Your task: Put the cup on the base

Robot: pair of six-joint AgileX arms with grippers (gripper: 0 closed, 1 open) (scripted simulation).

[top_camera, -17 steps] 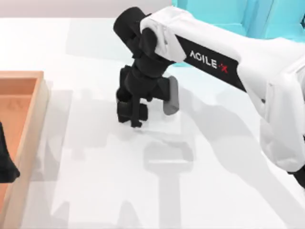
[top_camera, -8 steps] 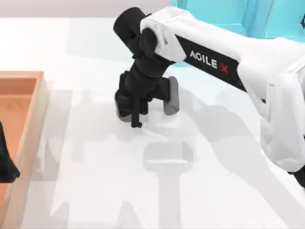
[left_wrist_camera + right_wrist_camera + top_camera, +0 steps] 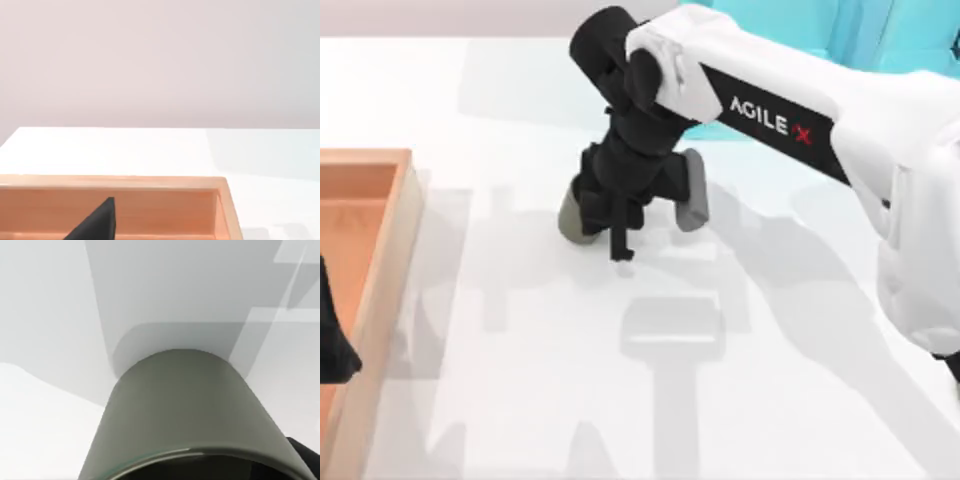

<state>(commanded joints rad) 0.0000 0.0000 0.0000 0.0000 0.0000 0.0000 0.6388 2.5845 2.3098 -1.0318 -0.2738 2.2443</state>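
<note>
Your right pincer [image 3: 617, 222] is clamped on the cup [image 3: 572, 218] above the middle of the table [image 3: 520, 350]. Grasp is done; placing it on the base remains.

The cup [image 3: 185, 415] looks like dull grey-green metal, smooth with a soft shine. The tray [image 3: 382, 250] looks like pale wood, smooth and matt. The table [image 3: 520, 400] is white, smooth and a bit shiny. The right arm [image 3: 880, 150] looks like smooth white plastic with matt black parts.
</note>
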